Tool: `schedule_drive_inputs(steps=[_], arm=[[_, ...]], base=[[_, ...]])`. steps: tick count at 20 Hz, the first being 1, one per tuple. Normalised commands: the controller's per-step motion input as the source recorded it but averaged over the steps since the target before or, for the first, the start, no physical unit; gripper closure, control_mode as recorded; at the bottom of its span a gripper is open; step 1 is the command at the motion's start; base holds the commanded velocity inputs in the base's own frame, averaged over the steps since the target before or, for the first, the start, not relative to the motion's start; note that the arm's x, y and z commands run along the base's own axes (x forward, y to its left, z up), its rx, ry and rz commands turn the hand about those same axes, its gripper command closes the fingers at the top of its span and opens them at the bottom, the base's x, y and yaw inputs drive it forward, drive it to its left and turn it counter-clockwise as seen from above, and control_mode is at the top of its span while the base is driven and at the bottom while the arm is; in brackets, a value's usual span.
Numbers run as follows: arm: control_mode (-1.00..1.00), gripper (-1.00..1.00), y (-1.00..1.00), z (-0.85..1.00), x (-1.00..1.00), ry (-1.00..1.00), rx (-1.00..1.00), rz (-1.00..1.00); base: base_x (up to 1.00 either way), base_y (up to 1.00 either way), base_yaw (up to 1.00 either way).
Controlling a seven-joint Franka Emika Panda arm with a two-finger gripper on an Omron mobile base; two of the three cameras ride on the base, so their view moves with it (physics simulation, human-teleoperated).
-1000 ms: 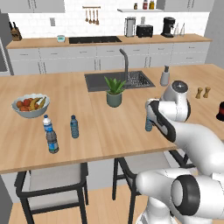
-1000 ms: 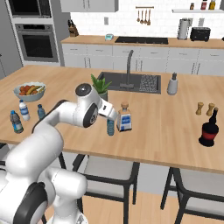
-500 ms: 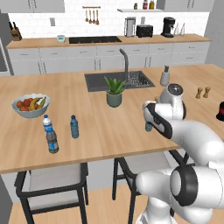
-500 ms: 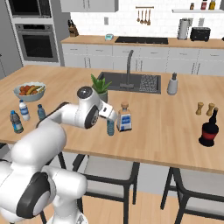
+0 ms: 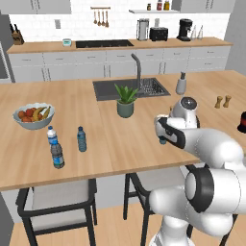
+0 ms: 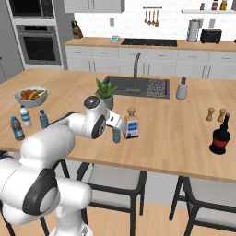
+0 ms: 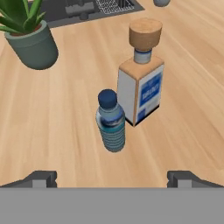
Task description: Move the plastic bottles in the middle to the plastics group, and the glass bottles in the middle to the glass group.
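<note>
Hand view: blue-capped water bottle (image 7: 111,126) ahead of the open fingers (image 7: 41,178).

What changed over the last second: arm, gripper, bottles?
The arm has edged slightly toward the small blue-capped bottle; the gripper is open as before, gripping nothing. That bottle, the square cork-stoppered bottle beside it and the three bottles near the fruit bowl haven't moved.
</note>
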Motion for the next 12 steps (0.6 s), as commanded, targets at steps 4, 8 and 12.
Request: schedule_drive_inputs(steps=[4, 8, 12], arm=[[-1.0, -1.0, 0.0, -0.01, 0.24, 0.0, 0.0, 0.0], [-1.0, -1.0, 0.0, -0.01, 0.15, 0.01, 0.01, 0.03], [-1.0, -1.0, 0.0, -0.01, 0.15, 0.01, 0.01, 0.03]], base=[[0.0, 0.0, 0.0], [0.0, 0.0, 0.0], [0.0, 0.0, 0.0]])
